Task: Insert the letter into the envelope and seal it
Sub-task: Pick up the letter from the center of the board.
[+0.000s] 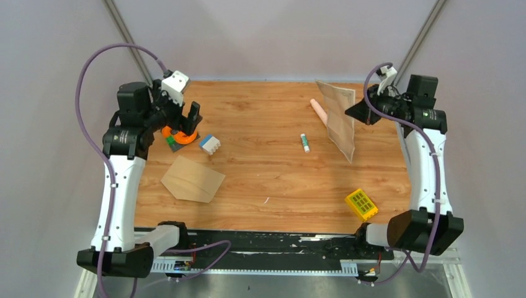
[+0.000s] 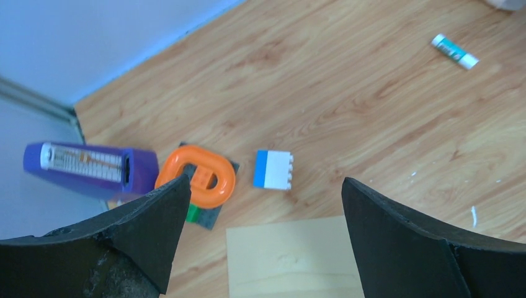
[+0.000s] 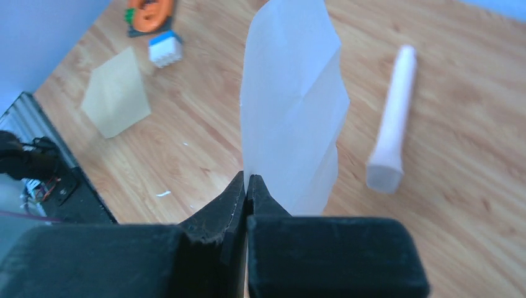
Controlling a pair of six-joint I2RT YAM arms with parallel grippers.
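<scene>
Pale grey walls close in a wood-grain bench [image 1: 279, 186], and at the upper right of the overhead view the right claw [image 3: 247, 180] is clenched tight on the right-hand edge of the letter [image 3: 291, 105]. It holds the pale creased sheet upright in the air, clear of the wood. Just beyond the sheet a pale rod [image 1: 319, 110] lies on the bench, with a small glue stick [image 1: 304, 142] towards the middle and a yellow block [image 1: 361, 204] at the lower right. Across at the upper left, the left claw [image 2: 265, 181] hangs released, jaws spread wide and gripping nothing. It hovers above an orange ring [image 1: 179, 133] and a blue-and-white brick [image 1: 209, 144], and its own camera shows a purple object [image 2: 87, 166] at the left edge. The envelope [image 1: 192, 180] lies flat at the lower left of the bench, well apart from the letter and touched by neither claw. Its pointed flap looks spread open rather than folded down. By my reckoning the job is only begun: the letter is picked up, but it has yet to cross the bench and be slid into the envelope. The flap has yet to be folded and sealed. The left claw will likely be wanted to steady the envelope.
</scene>
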